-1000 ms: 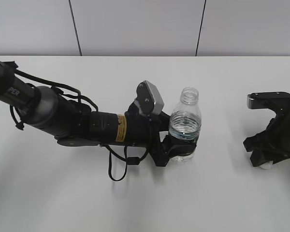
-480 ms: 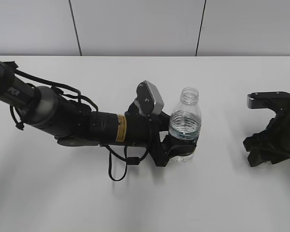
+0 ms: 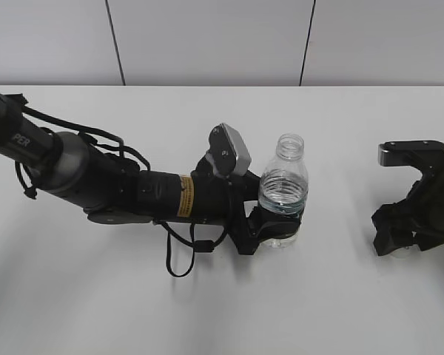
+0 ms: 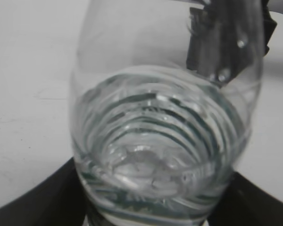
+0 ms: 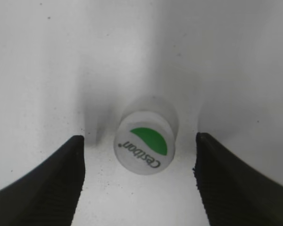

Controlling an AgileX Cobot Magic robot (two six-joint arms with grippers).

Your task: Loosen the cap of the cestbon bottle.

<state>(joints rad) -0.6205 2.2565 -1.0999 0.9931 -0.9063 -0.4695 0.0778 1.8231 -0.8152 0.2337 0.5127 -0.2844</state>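
Observation:
The cestbon bottle (image 3: 284,188) stands upright on the white table with its neck open and no cap on it. It fills the left wrist view (image 4: 165,141), its water blurred. My left gripper (image 3: 274,229) is shut on the bottle's lower body, and its dark fingers show at both bottom corners of the left wrist view. The cap (image 5: 144,141), white with a green half-disc and "Cestbon" lettering, lies on the table between the fingers of my right gripper (image 5: 139,179). That gripper is open, and neither finger touches the cap. In the exterior view my right gripper (image 3: 398,240) is low over the table at the far right.
The left arm (image 3: 111,185) lies low across the table from the left, with a cable loop (image 3: 181,259) hanging under it. A grey panelled wall (image 3: 207,37) runs behind the table's far edge.
My right gripper has opened wider at the table's right edge. The white cap still shows in part below it in the exterior view. The left arm and bottle have not moved.

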